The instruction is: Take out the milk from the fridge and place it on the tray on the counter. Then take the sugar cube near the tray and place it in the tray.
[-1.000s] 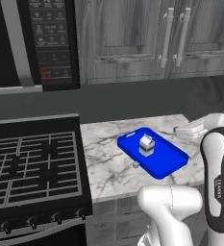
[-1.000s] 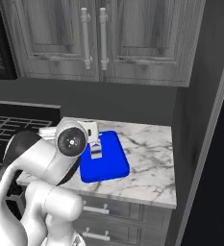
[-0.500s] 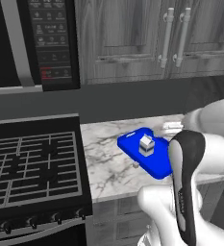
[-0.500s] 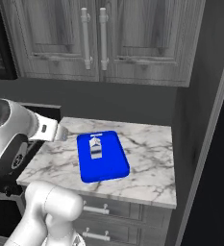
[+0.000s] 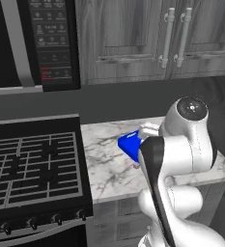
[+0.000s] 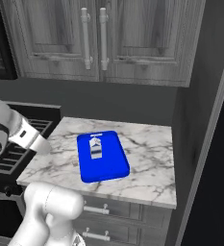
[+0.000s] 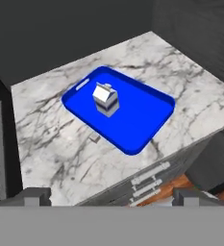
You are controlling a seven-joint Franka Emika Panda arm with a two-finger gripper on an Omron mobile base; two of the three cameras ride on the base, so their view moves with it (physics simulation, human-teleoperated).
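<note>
The milk (image 7: 105, 99) is standing upright inside the tray (image 7: 142, 120) on the counter (image 7: 190, 91). The sugar cube (image 7: 94, 139) is lying just beside the tray (outside its rim). The gripper (image 7: 111, 196) is hovering empty, jaws spread wide.

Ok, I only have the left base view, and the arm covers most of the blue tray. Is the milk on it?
Observer: Yes. The small white gable-top milk carton stands upright inside the flat blue tray.
Operator: And the sugar cube?
Observer: The tiny pale sugar cube lies on the white marble counter, just outside the tray's long edge.
Operator: Gripper?
Observer: The gripper is open and empty, above the counter.
</note>
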